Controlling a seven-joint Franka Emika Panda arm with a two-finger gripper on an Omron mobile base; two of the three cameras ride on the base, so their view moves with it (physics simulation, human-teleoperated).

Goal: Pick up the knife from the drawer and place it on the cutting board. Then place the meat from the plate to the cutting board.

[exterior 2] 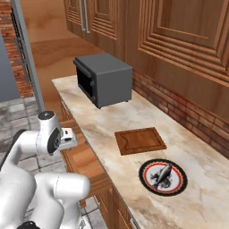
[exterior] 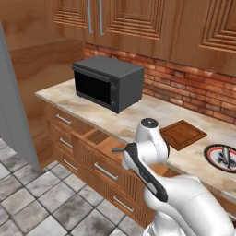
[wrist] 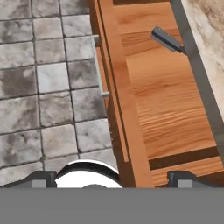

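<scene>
Hand view | knife (wrist: 167, 40): dark grey handle | drawer (wrist: 166, 105): pulled out

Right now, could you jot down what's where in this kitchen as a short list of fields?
drawer: pulled open below the counter
knife: lying inside the drawer, handle showing at the counter's edge
cutting board: bare, on the counter between microwave and plate
plate: on the counter, right of the board
meat: on the plate
microwave: on the counter, door shut
gripper: open, above the drawer's front edge, holding nothing
</scene>
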